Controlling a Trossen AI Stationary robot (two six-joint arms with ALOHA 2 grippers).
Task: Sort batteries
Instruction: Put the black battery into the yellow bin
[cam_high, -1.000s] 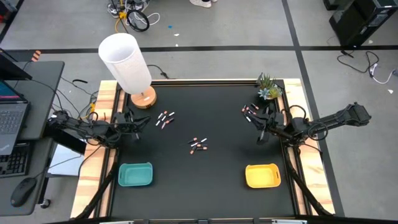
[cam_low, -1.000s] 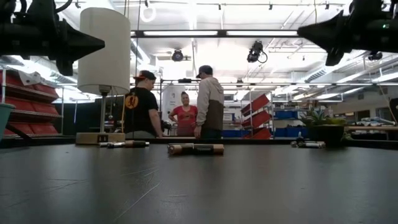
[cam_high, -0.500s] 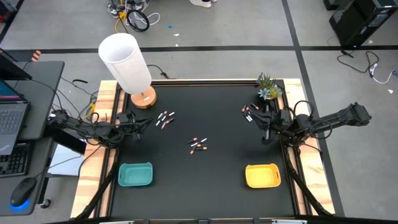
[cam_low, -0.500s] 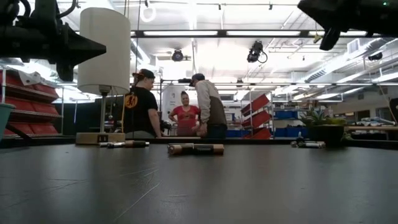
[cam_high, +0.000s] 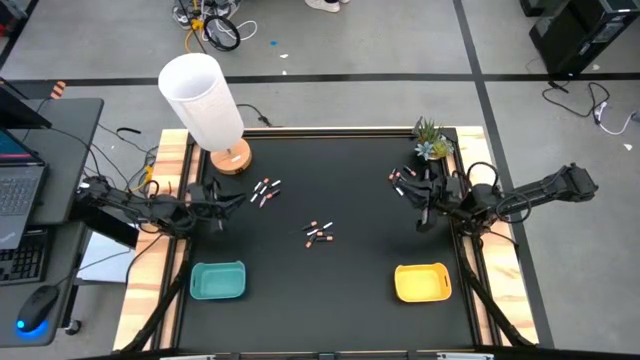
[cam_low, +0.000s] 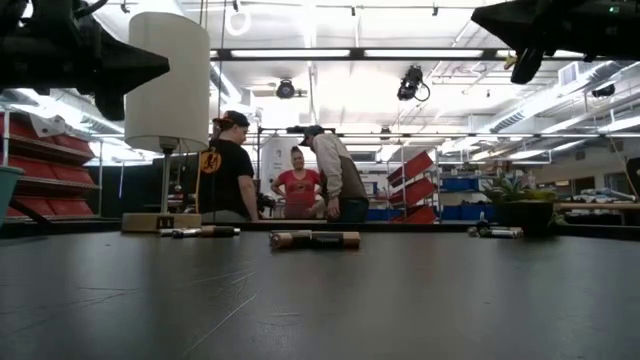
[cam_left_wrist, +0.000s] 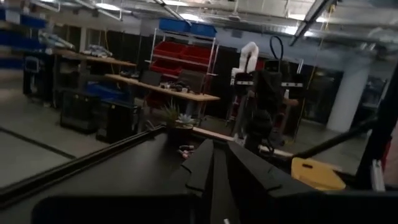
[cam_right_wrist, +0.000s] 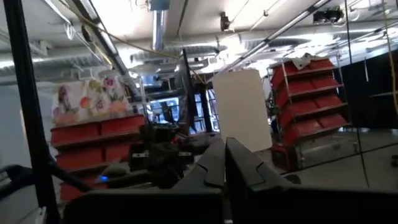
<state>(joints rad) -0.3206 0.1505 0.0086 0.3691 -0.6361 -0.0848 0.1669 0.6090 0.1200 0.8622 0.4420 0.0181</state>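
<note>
Black table top (cam_high: 350, 290) in a workshop: batteries (cam_high: 264, 190) just ahead of the pinched-together left gripper (cam_high: 236, 198), long axes slanting across its reach; further batteries (cam_high: 402, 178) just beside the right gripper (cam_high: 424, 218), likewise closed, empty.

Grey concrete floor (cam_high: 330, 50), red storage bins (cam_low: 420, 165), ceiling strip lights (cam_low: 330, 53), three people (cam_low: 285, 180) standing behind

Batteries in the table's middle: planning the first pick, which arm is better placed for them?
Probably left. The left gripper sits slightly nearer the small dark, pink-ended batteries mid-table; the right gripper hovers by its own cluster near the plant.
</note>
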